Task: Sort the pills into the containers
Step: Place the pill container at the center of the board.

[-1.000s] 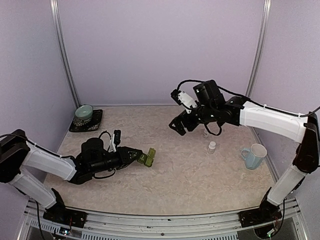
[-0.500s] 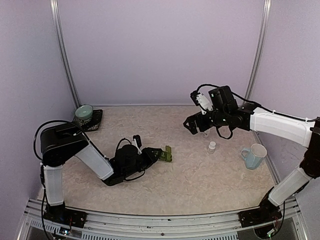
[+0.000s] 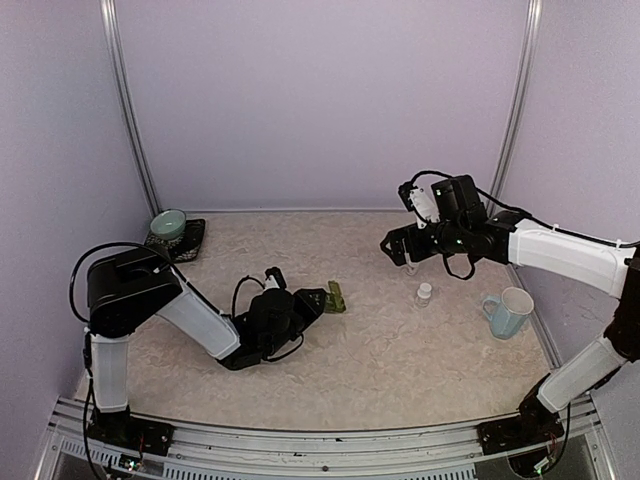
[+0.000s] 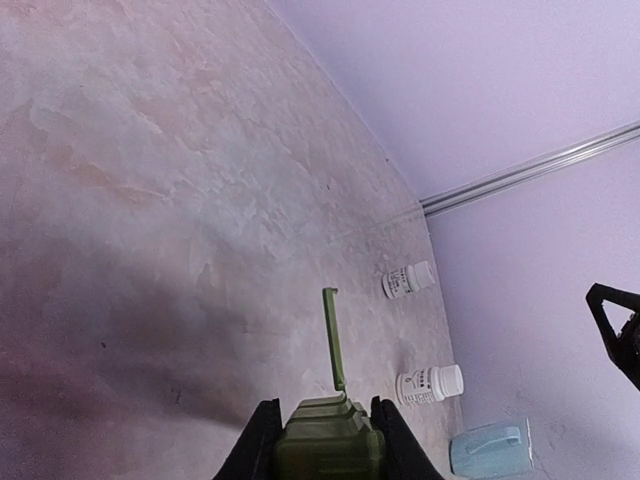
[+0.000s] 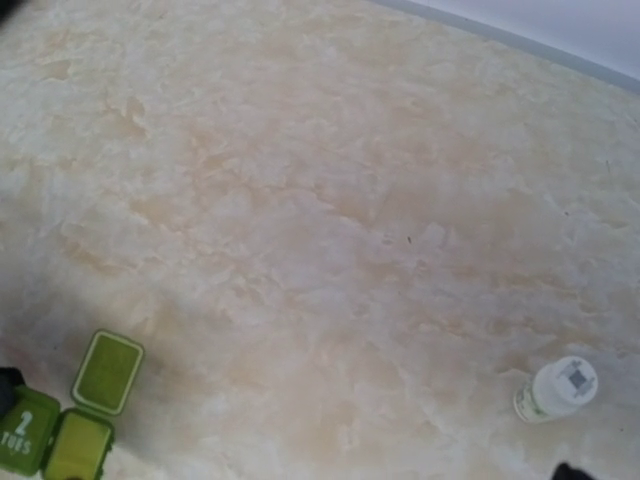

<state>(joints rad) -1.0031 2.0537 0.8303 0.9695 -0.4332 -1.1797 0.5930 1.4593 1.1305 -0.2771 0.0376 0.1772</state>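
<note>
- Containers (image 3: 335, 297): a small green strip of joined lidded boxes, sitting left of the middle of the counter (image 3: 400, 370), at the tip of the left arm.
- The left jaws pinch the strip by its near end, one jaw against each side wall. Its far end points toward the bottles. I cannot tell whether it rests on the counter or hangs just over it.
- One lid (image 4: 332, 340) at the far end stands open; the boxes nearer the jaws look closed.
- It looks like light, stiff plastic with smooth sides, so I would expect it to twist or slip if held only by one end.
- The thin hinged lid seems the weak part and is no place to grab. The side walls of the closed boxes are the better hold, with the open box kept level.
- The right jaws are spread wide and empty, hovering over the far right of the counter, near a white bottle (image 3: 424, 294).
- A second bottle (image 4: 408, 281) stands farther back, a mug (image 3: 510, 312) to the right, and a bowl (image 3: 168, 223) in the far left corner.
- I see no loose pills.
</note>
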